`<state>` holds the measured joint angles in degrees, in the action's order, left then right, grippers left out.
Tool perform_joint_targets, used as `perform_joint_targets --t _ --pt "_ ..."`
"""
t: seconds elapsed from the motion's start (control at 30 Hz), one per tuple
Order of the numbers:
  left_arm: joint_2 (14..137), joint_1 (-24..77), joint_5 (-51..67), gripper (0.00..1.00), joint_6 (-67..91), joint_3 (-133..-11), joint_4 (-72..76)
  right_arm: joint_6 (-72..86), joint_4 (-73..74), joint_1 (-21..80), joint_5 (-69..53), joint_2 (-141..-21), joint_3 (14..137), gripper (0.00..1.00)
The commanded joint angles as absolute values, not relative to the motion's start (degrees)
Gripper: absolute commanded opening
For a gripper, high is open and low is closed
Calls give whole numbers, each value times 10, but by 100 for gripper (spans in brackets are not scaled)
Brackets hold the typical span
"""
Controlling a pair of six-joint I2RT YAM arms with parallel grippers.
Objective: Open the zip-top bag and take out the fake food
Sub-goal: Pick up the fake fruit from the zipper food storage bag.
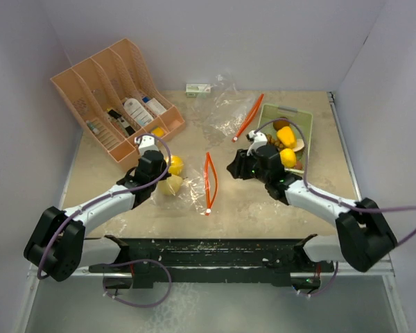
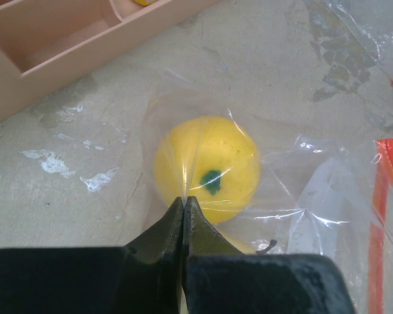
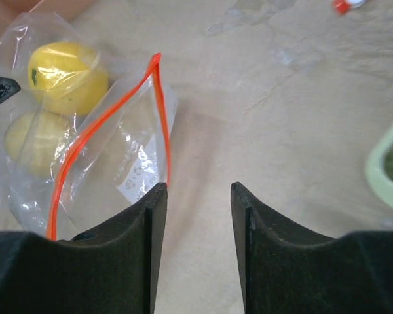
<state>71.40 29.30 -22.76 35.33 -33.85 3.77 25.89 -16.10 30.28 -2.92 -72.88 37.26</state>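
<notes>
Left gripper (image 2: 184, 201) is clamped shut on film of the bag (image 3: 124, 157) beside a round yellow fruit and a pear; right gripper (image 3: 196, 190) hangs half open, empty, at the mouth. If the thin pinch slips, or my right finger snags that mouth, the whole bag drags. Bag lies between my grippers, long axis left-right, orange mouth facing right.

Yellow fruit and pear, clear bag (image 3: 128, 150) edged orange, peach rack (image 1: 104, 76), green tray (image 1: 272, 111)
</notes>
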Motion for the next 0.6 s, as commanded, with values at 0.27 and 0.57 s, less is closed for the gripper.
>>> perform_joint_targets --t 0.27,0.57 --pt "678 295 -190 0 354 -351 64 330 -405 392 -105 -947 441 35" --pt "660 308 -152 0 352 -360 66 376 -563 420 -146 -1015 436 47"
